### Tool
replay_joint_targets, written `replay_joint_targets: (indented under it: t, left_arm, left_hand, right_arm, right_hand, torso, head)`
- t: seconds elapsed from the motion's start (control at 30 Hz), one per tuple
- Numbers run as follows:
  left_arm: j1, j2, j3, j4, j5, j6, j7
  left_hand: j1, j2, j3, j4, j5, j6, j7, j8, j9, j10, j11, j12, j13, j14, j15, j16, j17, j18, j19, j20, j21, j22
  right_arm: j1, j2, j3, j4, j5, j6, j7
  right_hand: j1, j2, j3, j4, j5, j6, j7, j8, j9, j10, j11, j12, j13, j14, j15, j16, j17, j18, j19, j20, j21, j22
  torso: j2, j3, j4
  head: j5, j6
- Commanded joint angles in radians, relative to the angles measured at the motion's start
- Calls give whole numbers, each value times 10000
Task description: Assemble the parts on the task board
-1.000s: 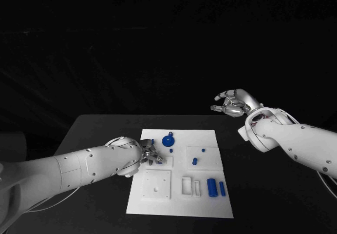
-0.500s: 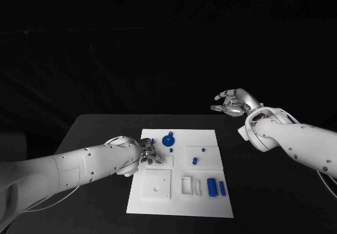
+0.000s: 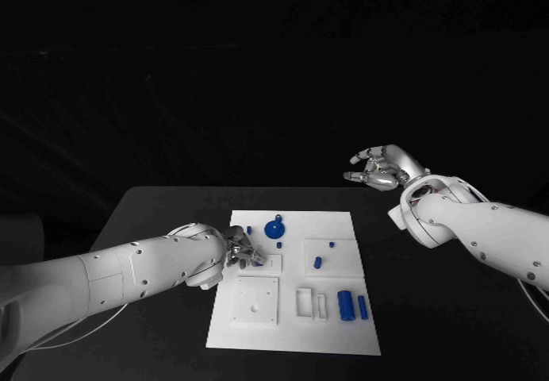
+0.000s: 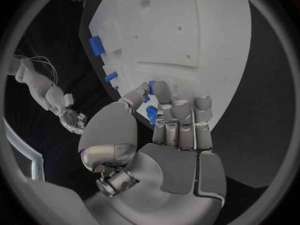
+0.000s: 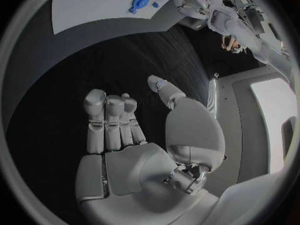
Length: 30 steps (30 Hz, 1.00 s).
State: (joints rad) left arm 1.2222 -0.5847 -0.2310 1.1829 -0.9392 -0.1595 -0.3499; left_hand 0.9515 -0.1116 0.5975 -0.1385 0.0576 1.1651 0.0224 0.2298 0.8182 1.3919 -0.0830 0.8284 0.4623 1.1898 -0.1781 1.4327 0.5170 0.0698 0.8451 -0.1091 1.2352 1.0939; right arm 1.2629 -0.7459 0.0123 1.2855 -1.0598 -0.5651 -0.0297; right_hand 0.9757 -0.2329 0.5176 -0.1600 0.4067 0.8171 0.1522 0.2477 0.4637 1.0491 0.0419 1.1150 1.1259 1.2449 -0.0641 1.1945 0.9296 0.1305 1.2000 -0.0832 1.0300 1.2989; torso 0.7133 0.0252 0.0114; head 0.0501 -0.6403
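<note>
The white task board [image 3: 295,317] lies in the middle of the black table. My left hand [image 3: 241,252] is low over the board's left edge, fingers curled; in the left wrist view the left hand [image 4: 162,135] pinches a small blue part [image 4: 152,115] between thumb and fingers, close to the board [image 4: 187,35]. A round blue part [image 3: 274,229] stands near the far edge. Small blue pegs [image 3: 317,260] sit mid-board, and two blue cylinders [image 3: 344,304] lie at the near right. My right hand [image 3: 378,168] hangs high beyond the board's far right, holding nothing, its fingers [image 5: 109,120] apart from the thumb.
A raised white square block [image 3: 256,300] with small holes occupies the board's near left, and a slotted white piece [image 3: 305,302] lies beside it. Black table [image 3: 160,214] surrounds the board on all sides. The table's right part lies under my right forearm [image 3: 469,226].
</note>
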Motion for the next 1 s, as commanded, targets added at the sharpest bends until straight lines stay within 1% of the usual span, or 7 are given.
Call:
replay_joint_targets:
  t: [0.03, 0.2, 0.27, 0.4, 0.73, 0.83, 1.0]
  left_arm:
    - [22, -31, 17, 102, 518, 75, 73]
    - [80, -80, 59, 103, 662, 136, 77]
    - [84, -78, 169, 71, 668, 174, 77]
    - [108, -108, 234, 64, 719, 410, 62]
    - [321, 25, 254, -171, 457, 1159, -126]
    - [359, 86, 255, -247, 258, 1494, -224]
    - [437, 241, 261, -412, -5, 1951, -445]
  left_hand:
    - [493, 607, 456, -567, 47, 86, 12, 87, 43, 77, -34, 42, -16, 113, -141, 68, -18, -10, -35, -1580, 39, -23]
    - [510, 617, 472, -623, 71, 91, 8, 92, 40, 85, -38, 38, -23, 120, -144, 72, -19, -10, -32, -1582, 45, -35]
    - [515, 618, 477, -641, 74, 92, 7, 94, 40, 87, -39, 36, -26, 122, -145, 72, -20, -10, -30, -1582, 47, -39]
    - [537, 614, 492, -691, 81, 92, 5, 97, 38, 90, -42, 30, -32, 128, -148, 75, -22, -10, -26, -1584, 52, -49]
    - [585, 718, 531, -788, 96, 48, 7, 131, 146, 94, -46, 16, -55, 138, -154, 62, -43, -17, -2, -1586, 75, -93]
    - [587, 690, 536, -876, 589, 12, 1, 183, 299, 98, -49, 22, -64, 150, -156, 65, -53, -27, -2, -1582, 94, -123]
    - [594, 673, 544, -990, 892, 4, -17, 235, 455, 108, -68, 30, -74, 168, -171, 78, -60, -29, 4, -1586, 125, -156]
  right_arm:
    - [-1, -7, 5, 12, -16, 107, 56]
    - [-1, -8, 5, 11, -16, 107, 56]
    - [-1, -12, 5, 9, -16, 106, 56]
    - [-1, -11, 5, 5, -16, 108, 56]
    - [-1, 4, 5, -26, -16, 139, 47]
    - [-1, 15, 5, -32, -16, 143, 49]
    - [-3, 26, 5, -40, -16, 151, 46]
  right_hand:
    - [-69, 49, -50, 9, 55, 81, 45, 27, -6, -91, 5, 47, -15, 40, -44, -50, -14, 1313, 39, -10, -54, 10]
    - [-70, 48, -51, 10, 66, 81, 45, 26, -6, -92, 5, 50, -18, 40, -44, -50, -14, 1313, 40, -11, -55, 11]
    - [-70, 48, -51, 10, 71, 80, 45, 26, -7, -92, 5, 50, -19, 41, -44, -50, -14, 1313, 40, -11, -55, 11]
    - [-70, 48, -51, 11, 76, 79, 45, 26, -7, -93, 6, 52, -21, 41, -44, -50, -13, 1313, 41, -11, -55, 12]
    - [-72, 47, -53, 13, 89, 79, 45, 26, -8, -92, 5, 56, -25, 43, -44, -49, -13, 1313, 44, -12, -56, 14]
    - [-72, 46, -54, 12, 91, 77, 45, 25, -8, -92, 6, 57, -26, 44, -44, -49, -13, 1313, 44, -12, -56, 14]
    - [-72, 45, -55, 12, 97, 73, 46, 22, -10, -92, 6, 59, -28, 44, -44, -48, -13, 1313, 45, -12, -56, 15]
  torso:
    - [-1, 1, 8]
    - [2, -11, 15]
    - [2, -6, 12]
    - [2, -10, 9]
    - [5, -11, 2]
    - [5, -10, 1]
    - [5, -11, 5]
  head:
    - [1, -8]
    - [-10, -4]
    - [-17, -1]
    - [-8, 1]
    - [-22, -4]
    - [-23, 0]
    - [-22, -18]
